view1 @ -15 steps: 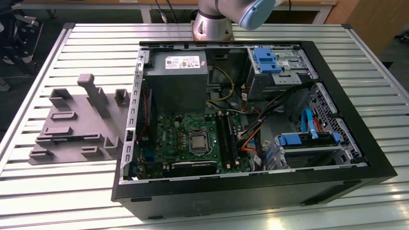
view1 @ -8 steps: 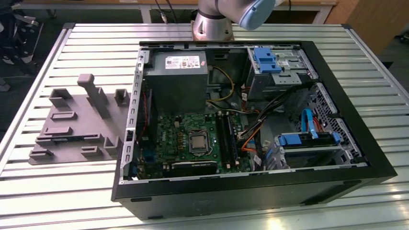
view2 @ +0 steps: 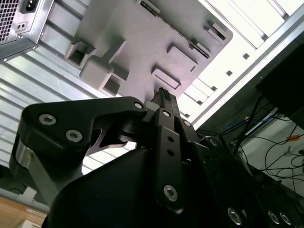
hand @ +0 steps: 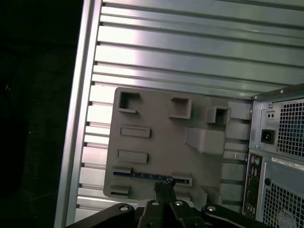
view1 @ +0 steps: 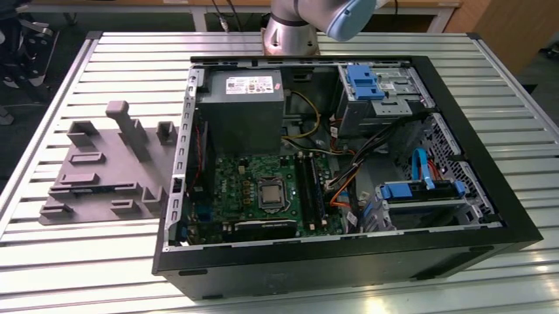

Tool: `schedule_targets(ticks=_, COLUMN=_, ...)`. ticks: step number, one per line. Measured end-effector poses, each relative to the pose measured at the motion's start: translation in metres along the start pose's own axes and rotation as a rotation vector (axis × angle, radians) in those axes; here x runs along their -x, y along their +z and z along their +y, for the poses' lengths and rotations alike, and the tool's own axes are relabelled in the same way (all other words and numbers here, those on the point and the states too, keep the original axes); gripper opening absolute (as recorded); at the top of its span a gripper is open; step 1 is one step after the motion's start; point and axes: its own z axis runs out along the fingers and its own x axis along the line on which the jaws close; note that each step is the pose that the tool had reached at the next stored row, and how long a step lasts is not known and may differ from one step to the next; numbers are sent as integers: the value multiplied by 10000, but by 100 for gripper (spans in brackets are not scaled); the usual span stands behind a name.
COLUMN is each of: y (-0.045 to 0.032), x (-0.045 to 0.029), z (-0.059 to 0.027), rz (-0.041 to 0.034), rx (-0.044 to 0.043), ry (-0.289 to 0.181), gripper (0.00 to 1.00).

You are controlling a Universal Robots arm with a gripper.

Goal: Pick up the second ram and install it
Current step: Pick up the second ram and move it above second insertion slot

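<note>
Claw (hand: 164,182), closed and empty, hovers high and off to one side of second ram (hand: 142,175), which lies flat along one edge of gray holder (hand: 156,142) on counter (hand: 190,57).

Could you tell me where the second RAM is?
In the first wrist view, the thin dark blue-green RAM stick rests between brackets of the grey plastic holder tray, beside the metal computer case.

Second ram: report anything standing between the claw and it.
Nothing visible does. In the first wrist view the second ram lies exposed in its slot on the gray holder tray, and the claw hangs high and off to one side of it with only open air between.
</note>
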Motion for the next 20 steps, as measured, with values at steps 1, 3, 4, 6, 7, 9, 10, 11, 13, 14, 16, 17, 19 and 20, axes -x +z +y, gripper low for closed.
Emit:
schedule_targets(ticks=1, y=2, x=0, z=0, rz=4, rx=-4, ry=-117, gripper=11)
schedule_targets(ticks=3, y=6, x=0, z=0, rz=19, rx=-10, ry=-451, gripper=11)
schedule_targets(ticks=4, y=7, x=1, z=0, rz=28, rx=-23, ry=-613, gripper=11)
schedule_targets(ticks=6, y=11, x=0, z=-1, rz=45, rx=-57, ry=-940, gripper=11)
schedule_targets(ticks=7, y=14, x=0, z=-1, rz=53, rx=-61, ry=-1116, gripper=11)
schedule_targets(ticks=9, y=17, x=0, z=-1, rz=68, rx=-65, ry=-1475, gripper=11)
schedule_targets(ticks=10, y=17, x=0, z=-1, rz=76, rx=-64, ry=-1653, gripper=11)
schedule_targets(ticks=11, y=18, x=0, z=0, rz=82, rx=-63, ry=-1834, gripper=11)
schedule_targets(ticks=13, y=20, x=0, z=-1, rz=95, rx=-61, ry=-2199, gripper=11)
schedule_targets(ticks=14, y=20, x=0, z=-1, rz=103, rx=-63, ry=-2344, gripper=11)
schedule_targets(ticks=16, y=20, x=0, z=-1, rz=114, rx=-65, ry=-2643, gripper=11)
schedule_targets(ticks=17, y=20, x=0, z=-1, rz=118, rx=-63, ry=-2774, gripper=11)
schedule_targets(ticks=19, y=21, x=0, z=-1, rz=126, rx=-63, ry=-2958, gripper=11)
schedule_targets(ticks=20, y=20, x=0, z=-1, rz=129, rx=-63, ry=-3035, gripper=11)
